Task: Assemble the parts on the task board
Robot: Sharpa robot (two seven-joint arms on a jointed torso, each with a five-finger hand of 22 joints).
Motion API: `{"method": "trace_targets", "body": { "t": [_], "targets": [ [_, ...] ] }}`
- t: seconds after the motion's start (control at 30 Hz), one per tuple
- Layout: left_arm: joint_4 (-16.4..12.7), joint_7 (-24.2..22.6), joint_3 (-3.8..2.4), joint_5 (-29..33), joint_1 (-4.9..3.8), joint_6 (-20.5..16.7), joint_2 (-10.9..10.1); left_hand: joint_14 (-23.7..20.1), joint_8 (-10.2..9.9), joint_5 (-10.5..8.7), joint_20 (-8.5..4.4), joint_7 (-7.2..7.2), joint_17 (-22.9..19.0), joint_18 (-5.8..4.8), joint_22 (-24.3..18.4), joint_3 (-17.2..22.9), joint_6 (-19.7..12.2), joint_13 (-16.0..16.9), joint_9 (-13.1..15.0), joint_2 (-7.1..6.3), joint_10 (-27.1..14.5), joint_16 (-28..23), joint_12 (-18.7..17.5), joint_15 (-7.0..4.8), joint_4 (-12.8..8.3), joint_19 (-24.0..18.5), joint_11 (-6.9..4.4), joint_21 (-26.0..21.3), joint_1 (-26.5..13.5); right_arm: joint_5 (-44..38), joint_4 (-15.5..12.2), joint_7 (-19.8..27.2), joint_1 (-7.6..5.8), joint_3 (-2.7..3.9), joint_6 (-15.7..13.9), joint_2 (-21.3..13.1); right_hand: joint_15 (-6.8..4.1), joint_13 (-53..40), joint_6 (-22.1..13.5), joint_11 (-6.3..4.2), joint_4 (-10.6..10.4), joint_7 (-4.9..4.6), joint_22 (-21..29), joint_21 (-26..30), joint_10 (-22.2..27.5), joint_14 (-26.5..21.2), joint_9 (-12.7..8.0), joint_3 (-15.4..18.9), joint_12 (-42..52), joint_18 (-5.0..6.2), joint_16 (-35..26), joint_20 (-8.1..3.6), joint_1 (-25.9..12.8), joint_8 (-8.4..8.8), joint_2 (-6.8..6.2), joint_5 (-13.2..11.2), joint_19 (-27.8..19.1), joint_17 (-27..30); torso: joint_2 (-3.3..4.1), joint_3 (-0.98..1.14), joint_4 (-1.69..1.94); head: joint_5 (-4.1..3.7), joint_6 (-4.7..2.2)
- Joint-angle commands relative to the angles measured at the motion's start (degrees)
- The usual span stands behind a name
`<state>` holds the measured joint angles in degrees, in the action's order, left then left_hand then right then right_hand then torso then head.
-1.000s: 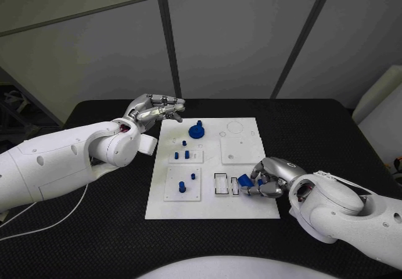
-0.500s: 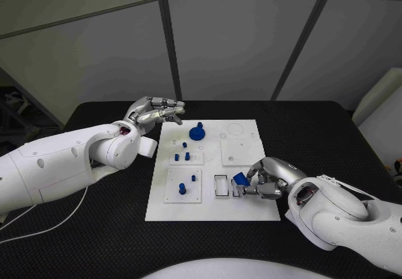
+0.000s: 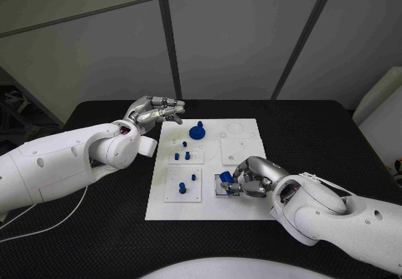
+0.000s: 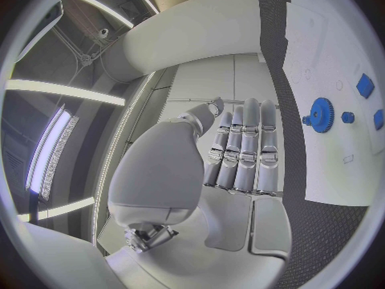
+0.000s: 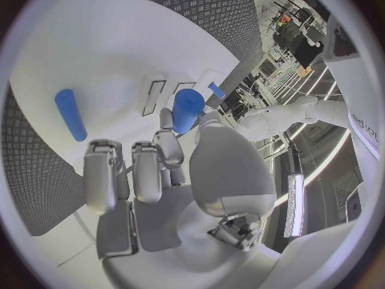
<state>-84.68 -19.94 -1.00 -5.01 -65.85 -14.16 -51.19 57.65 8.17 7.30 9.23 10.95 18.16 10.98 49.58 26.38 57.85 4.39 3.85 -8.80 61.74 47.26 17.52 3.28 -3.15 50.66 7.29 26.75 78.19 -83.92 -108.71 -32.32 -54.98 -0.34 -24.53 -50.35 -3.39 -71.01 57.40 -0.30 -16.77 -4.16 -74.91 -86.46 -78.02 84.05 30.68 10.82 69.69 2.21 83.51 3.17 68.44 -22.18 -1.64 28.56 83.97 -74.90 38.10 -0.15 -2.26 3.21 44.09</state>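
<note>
The job looks partly done. On the white board [image 3: 210,209], a flat matte plate mid-table, a toothed blue gear [image 3: 197,131] stands at about 12 o'clock, and short blue pegs [image 3: 182,187] stand upright in the raised square tiles toward 9 o'clock. The square tile [image 3: 235,150] toward 2 o'clock appears to hold no part. The right hand [image 3: 251,177], silver and metallic, pinches a smooth blue cylinder [image 5: 188,108] over the narrow slots at roughly 5 o'clock; it is not yet seated. The left hand [image 3: 155,109] hovers off the board's 11 o'clock corner, fingers curled on nothing.
</note>
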Motion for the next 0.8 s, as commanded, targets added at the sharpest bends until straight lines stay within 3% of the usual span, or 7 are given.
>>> {"method": "trace_targets", "body": {
  "t": [0.03, 0.4, 0.43, 0.5, 0.63, 0.8],
  "targets": [
    [-0.2, -0.2, -0.04, 0.1, -0.06, 0.6, 0.0, 0.1, -0.1, 0.38, 0.31, 0.33, -0.1, -0.66, -0.1, -0.4, -0.3, -0.1, 0.0, 0.54, -0.4, -0.2, 0.2, 0.2, 0.0, -0.1, -0.02, -0.2, -0.3, 1.2, 0.8, 0.4, -0.09, 0.04, 2.7, 0.7, -0.53, -0.1, 0.0, -0.09, 0.0, 0.47, -11.2, -0.4, -0.3, 3.8, 0.2, 0.4, 0.0, -1.01, 0.3, -0.43, -0.7, -0.27, 0.3, -0.4, 2.6, -3.4, -0.04, -0.03, 0.12, 0.08, -0.03],
    [-0.3, -0.2, -0.04, 0.1, -0.07, 0.6, -0.2, 0.1, -0.1, 0.38, 0.31, 0.33, -0.1, -0.66, -0.1, -0.4, -0.3, -0.1, 0.0, 0.54, -0.4, -0.2, 0.2, 0.2, 0.0, -0.1, -0.02, -0.2, -0.3, 1.6, 2.5, -0.3, -0.1, 0.06, 4.5, 2.5, -0.69, 0.1, 0.5, -0.29, 0.1, 0.71, -11.1, -0.2, -0.3, 3.7, 0.9, 1.0, -0.4, -0.97, 0.2, -0.56, -1.8, -0.64, 0.6, -1.7, 2.5, -3.2, -0.12, 0.0, -0.04, 0.63, 0.26],
    [-0.3, -0.2, -0.04, 0.1, -0.07, 0.6, -0.2, 0.1, -0.1, 0.38, 0.31, 0.33, -0.1, -0.66, -0.1, -0.4, -0.3, -0.1, 0.0, 0.54, -0.4, -0.2, 0.2, 0.2, 0.0, -0.1, -0.02, -0.2, -0.3, 1.6, 2.6, -0.4, -0.1, 0.06, 4.5, 2.6, -0.75, 0.4, 0.4, -0.28, 0.9, 0.73, -11.0, -0.2, -0.1, 3.7, 1.1, 1.5, -0.9, -0.95, 0.2, -0.62, -3.3, -0.64, 1.11, -5.0, 2.4, -3.2, -0.14, 0.0, -0.04, 0.62, 0.28],
    [-0.3, -0.2, -0.04, 0.1, -0.07, 0.6, -0.2, 0.1, -0.1, 0.38, 0.31, 0.33, -0.1, -0.66, -0.1, -0.4, -0.3, -0.1, 0.0, 0.54, -0.4, -0.2, 0.2, 0.2, 0.0, -0.1, -0.02, -0.2, -0.3, 1.6, 2.9, -0.4, -0.1, 0.06, 4.3, 2.8, -0.71, 0.8, 0.3, -0.28, 0.1, 0.69, -10.9, 0.0, 0.1, 3.7, 1.5, 2.1, -1.5, -0.91, 0.1, -0.65, -4.1, -0.61, 0.97, -9.3, 2.3, -3.1, -0.14, -0.01, -0.04, 0.59, 0.27],
    [-0.4, -0.1, -0.04, 0.1, -0.07, 0.6, -0.2, 0.1, -0.1, 0.38, 0.31, 0.33, -0.1, -0.66, -0.1, -0.4, -0.3, -0.1, 0.0, 0.54, -0.4, -0.2, 0.2, 0.2, 0.0, -0.1, -0.02, -0.2, -0.3, 1.6, 3.2, -0.3, -0.11, 0.06, 3.7, 3.0, -0.56, 1.4, -0.2, -0.15, -0.1, 0.45, -10.7, 0.2, 0.7, 3.7, 2.1, 2.6, -2.7, -0.84, 0.0, -0.59, -6.6, -0.39, 0.06, -18.0, 2.0, -3.1, -0.08, 0.01, -0.01, 0.62, 0.26],
    [-0.3, -0.1, -0.04, 0.1, -0.07, 0.6, -0.3, 0.1, -0.1, 0.38, 0.31, 0.33, -0.1, -0.66, -0.1, -0.4, -0.3, -0.1, 0.0, 0.54, -0.4, -0.2, 0.2, 0.2, 0.0, -0.1, -0.02, -0.2, -0.3, 1.6, 3.2, 0.0, -0.11, 0.07, 3.1, 3.1, -0.41, 2.4, -0.5, 0.04, -0.3, 0.3, -10.5, 0.4, 1.4, 3.6, 2.9, 1.3, -4.3, -0.77, -0.2, -0.39, -11.6, -0.19, -2.14, -23.9, 1.8, -2.8, -0.11, 0.03, -0.08, 0.66, 0.22]
  ]
}}
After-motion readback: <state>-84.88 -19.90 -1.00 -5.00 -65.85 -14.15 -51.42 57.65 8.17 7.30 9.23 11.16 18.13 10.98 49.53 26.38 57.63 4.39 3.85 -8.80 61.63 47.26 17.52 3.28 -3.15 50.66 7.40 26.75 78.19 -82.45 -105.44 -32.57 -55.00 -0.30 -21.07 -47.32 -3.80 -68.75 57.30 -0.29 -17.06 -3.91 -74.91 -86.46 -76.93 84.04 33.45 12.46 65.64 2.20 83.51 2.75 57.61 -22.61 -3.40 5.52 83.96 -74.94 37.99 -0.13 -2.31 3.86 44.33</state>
